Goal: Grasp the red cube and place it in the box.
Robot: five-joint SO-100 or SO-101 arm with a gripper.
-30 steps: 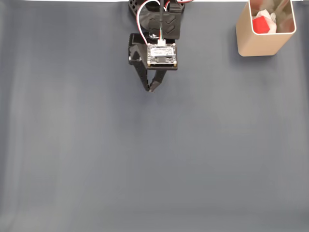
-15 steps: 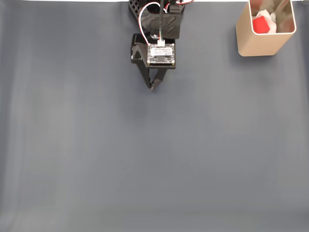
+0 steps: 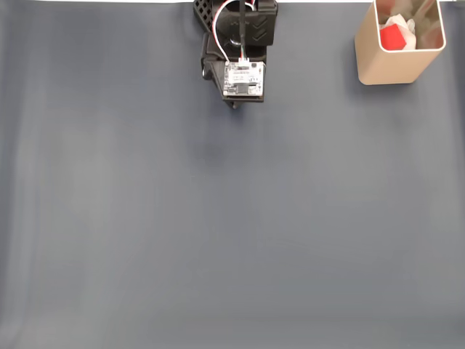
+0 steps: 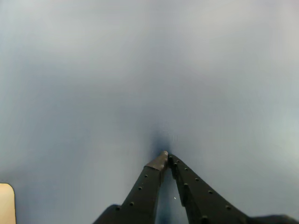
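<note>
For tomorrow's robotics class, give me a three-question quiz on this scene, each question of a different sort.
1. True or false: the red cube lies inside the box.
2. In the wrist view, the gripper is: A) wide open B) shut with nothing held C) shut on the cube.
3. Fill in: in the fixed view the box stands at the top ___ corner.

Key: 1 true; 2 B; 3 right.

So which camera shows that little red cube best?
The fixed view: the red cube sits inside the box at top right. The wrist view shows the shut gripper and a beige sliver at its lower left edge.
</note>
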